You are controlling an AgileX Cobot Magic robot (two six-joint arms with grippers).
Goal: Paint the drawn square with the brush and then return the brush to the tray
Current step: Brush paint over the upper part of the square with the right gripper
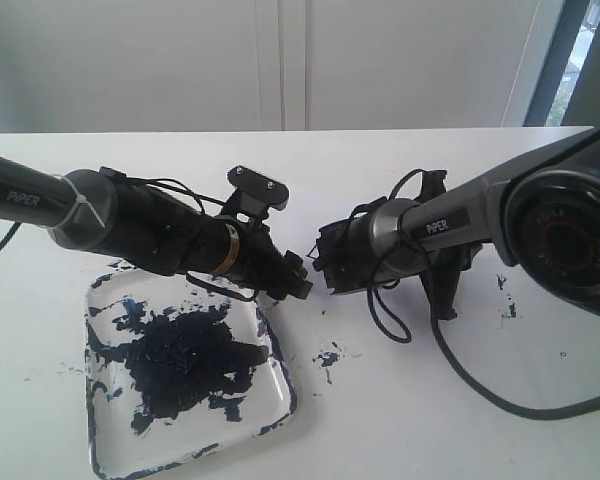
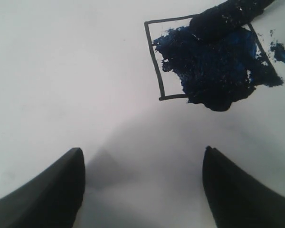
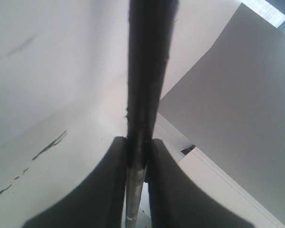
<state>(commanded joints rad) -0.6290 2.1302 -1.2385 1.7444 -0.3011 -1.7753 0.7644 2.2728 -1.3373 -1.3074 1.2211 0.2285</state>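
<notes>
My right gripper (image 3: pixel 138 142) is shut on the brush (image 3: pixel 147 71); the black handle runs straight out between the fingers and the silver band sits low in the grip. In the left wrist view the drawn square (image 2: pixel 157 71) is largely smeared dark blue, with a strip along one side still white. A dark, paint-laden shape that looks like the brush's tip (image 2: pixel 221 21) lies over one corner. My left gripper (image 2: pixel 142 159) hangs open above bare white paper beside the square. Both grippers, left (image 1: pixel 298 285) and right (image 1: pixel 330 268), meet near the middle of the table. The tray (image 1: pixel 108 425) lies at the front left.
Blue paint specks (image 1: pixel 328 358) mark the table right of the tray, with more (image 1: pixel 507 300) further right. A black cable (image 1: pixel 480 385) trails from the right arm across the table. The left arm (image 1: pixel 130 225) reaches over the tray's far edge.
</notes>
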